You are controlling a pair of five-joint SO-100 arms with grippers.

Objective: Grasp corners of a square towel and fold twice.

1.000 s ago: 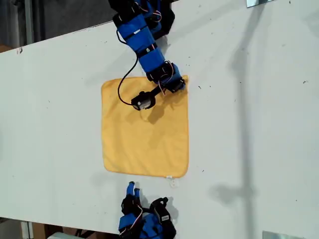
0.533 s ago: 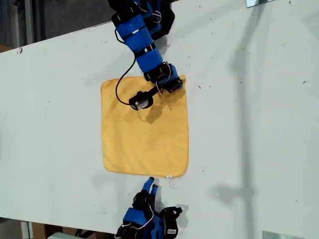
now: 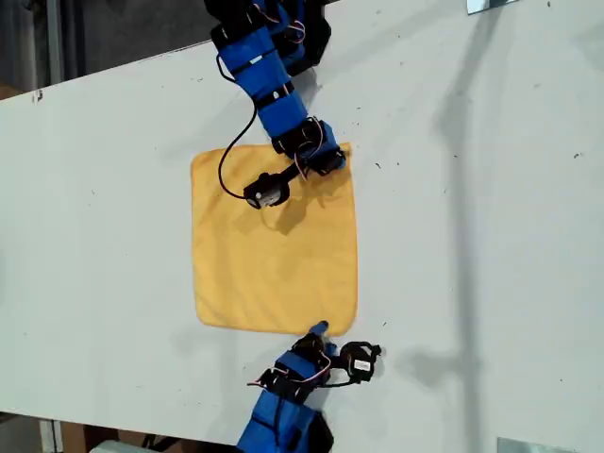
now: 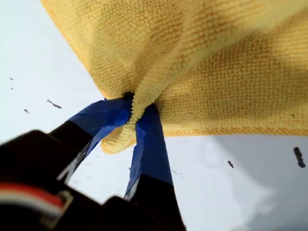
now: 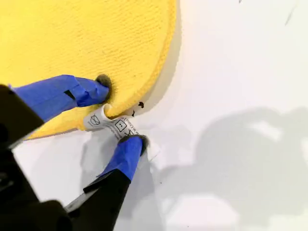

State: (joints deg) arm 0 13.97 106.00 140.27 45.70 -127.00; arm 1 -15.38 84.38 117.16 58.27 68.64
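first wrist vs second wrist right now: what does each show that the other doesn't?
Only the first wrist view: my first gripper with jaws shut on a bunched corner of the towel, the cloth pinched into a ridge between the blue fingers.

Only the second wrist view: my second gripper with open jaws astride the towel's edge, one finger on the cloth and one on the table, with the white tag between them.

Both: yellow terry cloth, white table, blue-taped fingers.

The towel (image 3: 274, 241) is plain yellow-orange terry with no pattern. Its small tag (image 5: 111, 124) is white with black printed symbols. My first gripper (image 4: 137, 113) and my second gripper (image 5: 115, 120) both have blue-taped fingers on black bodies. The table (image 3: 491, 208) is white with a few dark specks.
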